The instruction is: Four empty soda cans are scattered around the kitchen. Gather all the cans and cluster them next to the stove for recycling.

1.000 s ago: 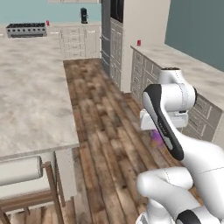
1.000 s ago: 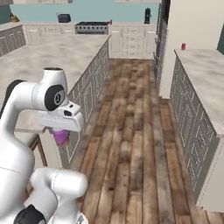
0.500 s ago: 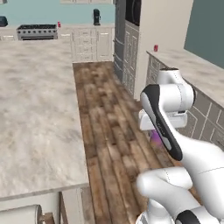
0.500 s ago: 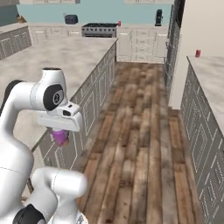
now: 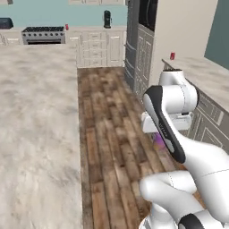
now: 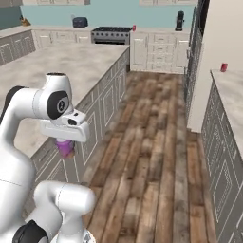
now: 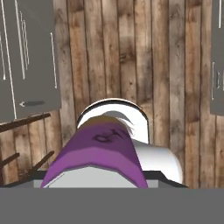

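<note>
Wood plank floor (image 5: 107,120) runs down the kitchen between a beige marbled tabletop (image 5: 36,116) and cream cabinets (image 6: 156,50) toward the teal wall, where the stove (image 6: 111,34) stands at the far end. One red can (image 6: 134,28) sits just beside the stove, another red can (image 6: 224,67) on the right-hand tabletop near its far edge. The hand (image 6: 65,144), hanging over the floor, grips the purple can (image 7: 98,153), which lies between its fingers.
</note>
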You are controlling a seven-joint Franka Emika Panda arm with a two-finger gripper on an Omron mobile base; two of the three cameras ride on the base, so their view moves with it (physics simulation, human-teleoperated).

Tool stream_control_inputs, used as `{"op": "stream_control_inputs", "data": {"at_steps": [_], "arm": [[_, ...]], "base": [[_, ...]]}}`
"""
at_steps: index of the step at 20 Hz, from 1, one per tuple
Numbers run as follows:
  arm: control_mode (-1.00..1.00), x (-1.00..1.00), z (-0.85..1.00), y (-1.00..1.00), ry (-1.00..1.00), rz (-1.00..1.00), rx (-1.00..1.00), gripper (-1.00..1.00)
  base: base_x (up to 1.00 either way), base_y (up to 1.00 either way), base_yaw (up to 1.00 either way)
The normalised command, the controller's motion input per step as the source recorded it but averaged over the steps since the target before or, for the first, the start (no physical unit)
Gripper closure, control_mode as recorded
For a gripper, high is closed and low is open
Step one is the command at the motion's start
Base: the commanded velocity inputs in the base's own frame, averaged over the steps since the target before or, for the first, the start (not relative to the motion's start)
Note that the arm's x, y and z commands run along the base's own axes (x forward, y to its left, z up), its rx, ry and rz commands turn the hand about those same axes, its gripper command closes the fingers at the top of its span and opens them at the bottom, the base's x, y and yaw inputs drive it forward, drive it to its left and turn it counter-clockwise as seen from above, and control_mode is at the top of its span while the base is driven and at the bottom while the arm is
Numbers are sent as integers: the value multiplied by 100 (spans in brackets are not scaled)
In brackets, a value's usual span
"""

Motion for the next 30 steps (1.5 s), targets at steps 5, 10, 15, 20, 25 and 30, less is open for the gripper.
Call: {"op": "stream_control_inputs", "data": {"at_steps": [5, 10, 15, 20, 25, 30], "arm": [[100, 0, 0, 0, 0, 0, 0, 100], [100, 0, 0, 0, 0, 0, 0, 100], [100, 0, 0, 0, 0, 0, 0, 100], [100, 0, 0, 0, 0, 0, 0, 100], [100, 0, 0, 0, 0, 0, 0, 100], [100, 0, 0, 0, 0, 0, 0, 100]], "base": [[100, -50, 7], [100, -49, 6], [99, -45, 6], [99, -41, 6], [98, -30, 7], [100, -20, 7]]}}
